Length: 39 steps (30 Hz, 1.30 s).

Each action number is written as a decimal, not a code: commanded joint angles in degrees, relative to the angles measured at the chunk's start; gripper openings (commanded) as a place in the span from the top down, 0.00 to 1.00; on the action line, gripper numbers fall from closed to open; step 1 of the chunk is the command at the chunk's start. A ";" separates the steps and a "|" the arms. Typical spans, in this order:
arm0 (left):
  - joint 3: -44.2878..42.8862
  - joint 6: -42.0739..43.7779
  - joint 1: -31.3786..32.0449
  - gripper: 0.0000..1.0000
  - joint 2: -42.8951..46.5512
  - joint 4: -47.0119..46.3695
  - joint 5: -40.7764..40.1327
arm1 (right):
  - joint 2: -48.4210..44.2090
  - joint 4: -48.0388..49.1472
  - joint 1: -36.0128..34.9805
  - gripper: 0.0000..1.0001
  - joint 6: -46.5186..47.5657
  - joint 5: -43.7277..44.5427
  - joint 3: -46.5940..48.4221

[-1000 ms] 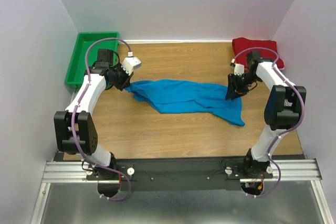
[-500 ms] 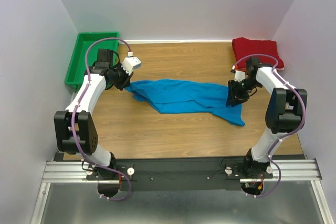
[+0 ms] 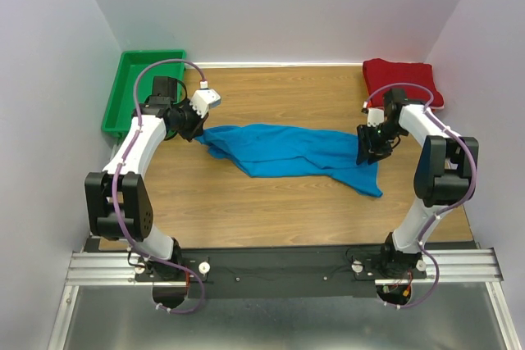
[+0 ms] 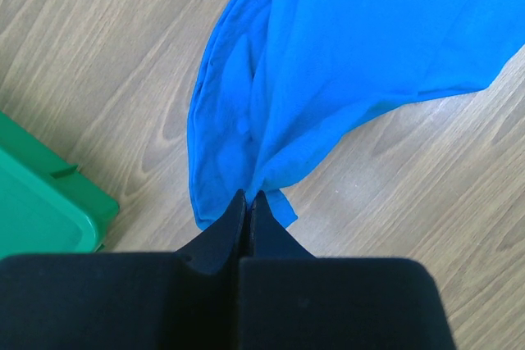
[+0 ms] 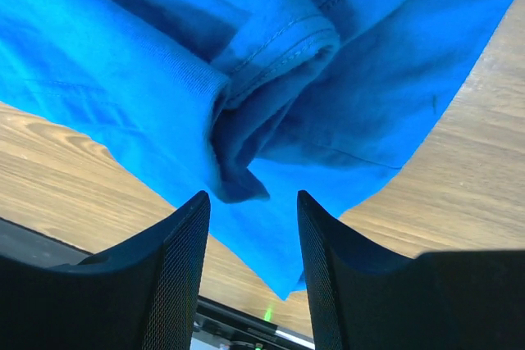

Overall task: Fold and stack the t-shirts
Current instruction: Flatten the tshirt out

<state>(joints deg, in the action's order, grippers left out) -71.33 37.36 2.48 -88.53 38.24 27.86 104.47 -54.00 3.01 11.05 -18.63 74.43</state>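
Observation:
The bright blue t-shirt [image 3: 295, 152] lies stretched across the middle of the wooden table. My left gripper [image 3: 194, 129] is shut on its left end; in the left wrist view the closed tips [image 4: 248, 199] pinch a bunched fold of the blue t-shirt [image 4: 344, 47]. My right gripper [image 3: 367, 154] hovers over the shirt's right end, open and empty; in the right wrist view its fingertips [image 5: 253, 199] stand apart above a rolled hem of the blue t-shirt [image 5: 271, 63]. The dark red t-shirt [image 3: 400, 79] lies folded at the far right corner.
A green plastic tray [image 3: 139, 88] stands at the far left corner, close behind my left gripper; its corner shows in the left wrist view [image 4: 41, 202]. White walls enclose the table on three sides. The black mounting rail [image 3: 279, 268] runs along the near edge.
My right gripper has moved a little to the right and nearer, over the blue shirt's right end. The left arm and the shirt have stayed still.

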 commanded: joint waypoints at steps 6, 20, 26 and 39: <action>-1.53 -1.77 0.24 1.00 -2.08 -0.71 0.80 | 2.14 -0.41 0.25 0.57 1.08 -3.07 1.86; -1.79 -2.56 0.16 1.00 -1.91 -0.89 1.32 | 2.94 -1.81 0.25 0.92 -0.24 -7.91 4.05; -3.46 -2.91 -1.95 1.00 -0.77 0.25 3.25 | -1.54 -5.94 0.25 0.99 0.03 -8.52 8.08; -18.85 -2.38 -7.31 1.00 -2.17 7.64 3.00 | -2.51 -13.06 0.51 0.99 -1.03 -4.40 34.11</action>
<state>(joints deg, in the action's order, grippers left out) -88.49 34.46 -4.21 -90.70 42.30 30.68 102.67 -62.89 3.03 10.00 -25.67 107.70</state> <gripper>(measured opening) 0.011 0.009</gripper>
